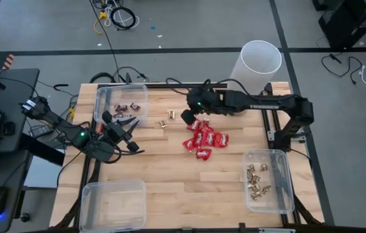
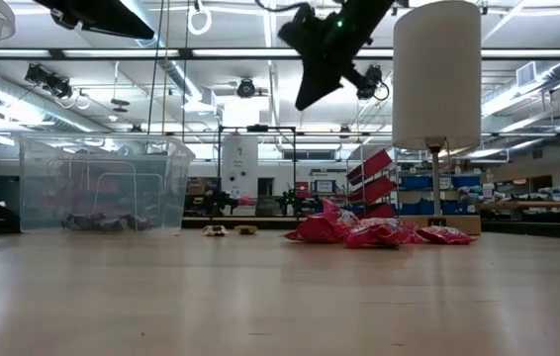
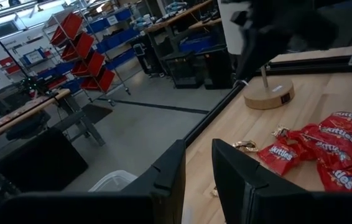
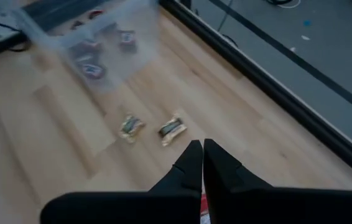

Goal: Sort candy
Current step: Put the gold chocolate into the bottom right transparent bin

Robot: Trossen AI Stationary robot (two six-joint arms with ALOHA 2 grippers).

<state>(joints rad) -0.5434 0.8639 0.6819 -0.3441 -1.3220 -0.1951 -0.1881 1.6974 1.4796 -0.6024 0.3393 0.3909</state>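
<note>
While raised over red packets (image 1: 204, 140) | R pincer (image 4: 201, 163) closed, empty; L pincer (image 3: 198, 163) narrowly parted, empty, by bin (image 1: 103, 94)

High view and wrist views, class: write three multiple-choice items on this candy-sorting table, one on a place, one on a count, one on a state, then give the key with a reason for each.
1. Where do the red packets lie?
A. In a heap on the bare table near its middle
B. Inside the bin at the right edge
C. On the floor

2. How many gold-foil pieces lie loose on the table near the bin with dark mini bars?
A. None
B. Two
C. Six

3. How does the right gripper stand?
A. Wide open
B. Shut on a red packet
C. Shut, holding nothing

Key: 1 A, the high view shows the heap on bare wood; 2 B, the right wrist view shows two gold-foil pieces side by side; 3 C, its fingertips meet with nothing between them.
</note>
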